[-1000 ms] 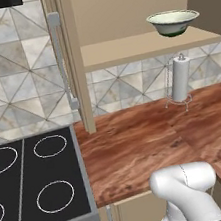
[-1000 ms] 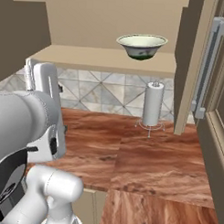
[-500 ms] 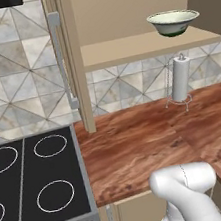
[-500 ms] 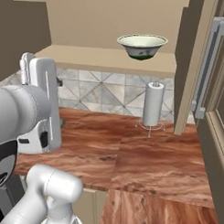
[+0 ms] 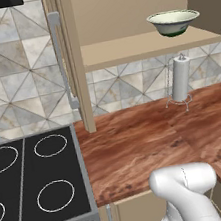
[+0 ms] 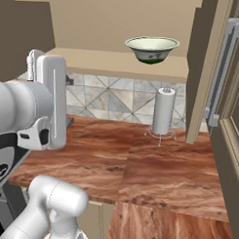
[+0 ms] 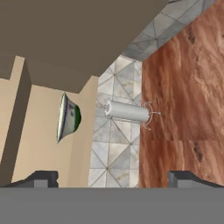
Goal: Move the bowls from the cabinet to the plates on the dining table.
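Gripper [image 7: 111, 177] with fingers spread wide apart, empty, aimed toward the open cabinet [image 5: 143, 46]. One pale green-white bowl [image 5: 173, 22] stands on the cabinet shelf. One paper-towel roll on a wire holder [image 5: 180, 80] stands on the wood counter [image 5: 139, 148] below, beside one black stove [image 5: 36, 190].

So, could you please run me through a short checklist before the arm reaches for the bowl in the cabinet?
1. Cabinet door open, shelf reachable: ok.
2. Bowl upright on the shelf: ok.
3. Hand open and holding nothing: ok.
4. Hand facing the bowl: ok, bowl ahead in the hand view.
5. Paper towel holder out of the way: ok, on the counter under the shelf.
6. Second bowl located: cannot tell.
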You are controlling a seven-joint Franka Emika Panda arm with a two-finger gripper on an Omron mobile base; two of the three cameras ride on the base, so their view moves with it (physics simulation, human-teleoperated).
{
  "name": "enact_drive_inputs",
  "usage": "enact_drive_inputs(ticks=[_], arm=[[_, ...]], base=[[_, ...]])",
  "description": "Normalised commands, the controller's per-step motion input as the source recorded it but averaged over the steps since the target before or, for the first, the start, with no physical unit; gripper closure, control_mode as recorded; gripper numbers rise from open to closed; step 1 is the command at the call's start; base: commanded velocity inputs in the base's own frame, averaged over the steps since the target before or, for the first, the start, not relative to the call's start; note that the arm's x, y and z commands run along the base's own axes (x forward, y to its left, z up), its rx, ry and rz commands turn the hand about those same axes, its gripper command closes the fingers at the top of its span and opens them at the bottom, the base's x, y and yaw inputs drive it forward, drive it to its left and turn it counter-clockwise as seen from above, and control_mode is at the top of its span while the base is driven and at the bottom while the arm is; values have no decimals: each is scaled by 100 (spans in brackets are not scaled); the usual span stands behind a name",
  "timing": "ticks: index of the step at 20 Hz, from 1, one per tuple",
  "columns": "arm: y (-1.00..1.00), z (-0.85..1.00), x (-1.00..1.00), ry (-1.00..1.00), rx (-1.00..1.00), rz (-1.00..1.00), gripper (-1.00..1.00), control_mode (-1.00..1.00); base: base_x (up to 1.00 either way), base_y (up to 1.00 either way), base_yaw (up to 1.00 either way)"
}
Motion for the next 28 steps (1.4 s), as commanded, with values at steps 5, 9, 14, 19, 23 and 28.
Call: enact_drive_inputs(ticks=[5,9,14,19,23,28], arm=[[-7,14,11,-1,5,-8,-100,-100],[-9,8,6,-3,8,-2,-100,-100],[2,10,6,-8,2,1,-100,-100],[7,9,16,-6,-2,-4,-100,-100],[7,9,23,-6,-4,-10,-100,-100],[8,9,22,-7,-5,-11,-100,-100]], base=[[0,0,0],[0,0,0],[0,0,0],[0,0,0],[0,0,0],[0,0,0]])
